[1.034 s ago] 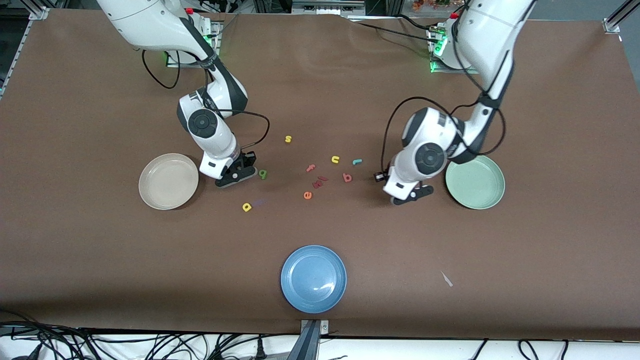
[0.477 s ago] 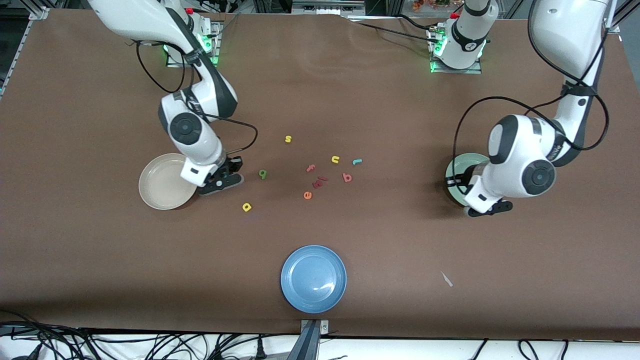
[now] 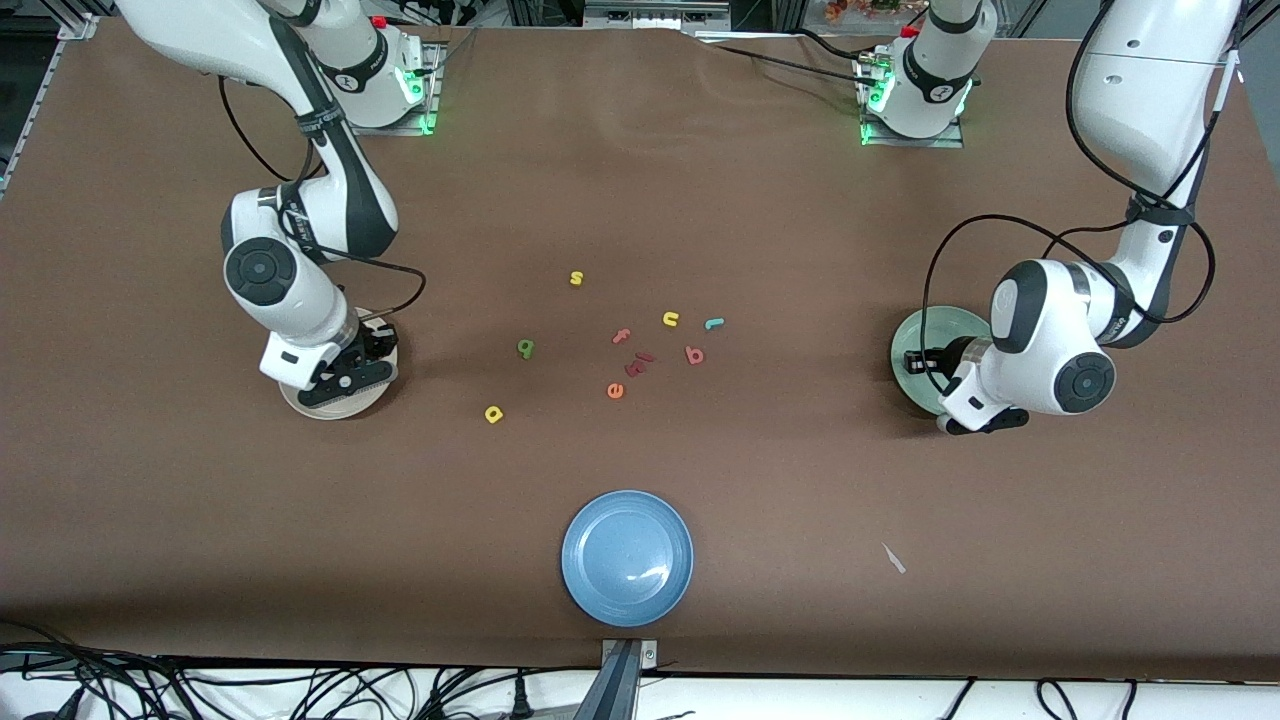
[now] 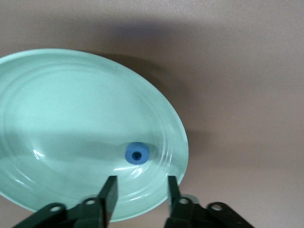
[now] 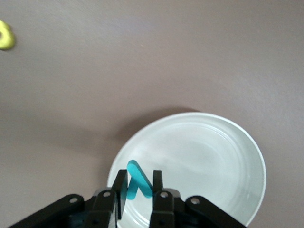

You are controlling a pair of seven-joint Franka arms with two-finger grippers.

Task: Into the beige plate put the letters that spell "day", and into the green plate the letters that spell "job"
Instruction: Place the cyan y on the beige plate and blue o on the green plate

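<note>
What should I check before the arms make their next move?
1. Right gripper over beige plate: ok.
2. Teal y clamped between its jaws: ok, not yet dropped.
3. Blue o lying in green plate: ok.
4. Left gripper jaws apart and clear of the o: ok.
5. Yellow d and green a in beige plate: not ok, both on the table.
6. Red b and teal j in green plate: not ok, both on the table.
</note>
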